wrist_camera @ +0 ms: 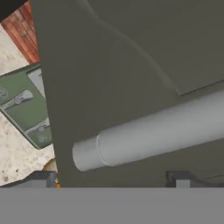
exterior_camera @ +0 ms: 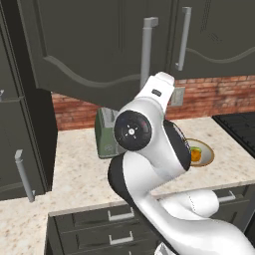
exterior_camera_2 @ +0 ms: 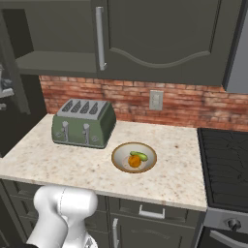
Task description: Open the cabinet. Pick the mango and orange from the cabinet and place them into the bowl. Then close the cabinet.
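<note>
Even, soft light fills the kitchen, with no visible lamp and no glare. The counter [exterior_camera_2: 72, 160] is bright; the cabinet [exterior_camera_2: 160, 38] fronts stay dim and flat. Shadows are faint. Up close, the door handle [wrist_camera: 153, 131] looks soft and blurry.

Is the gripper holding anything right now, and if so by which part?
Nothing is held. The gripper is open, its fingertips near the lower end of the open cabinet door's handle, not closed on it.
</note>
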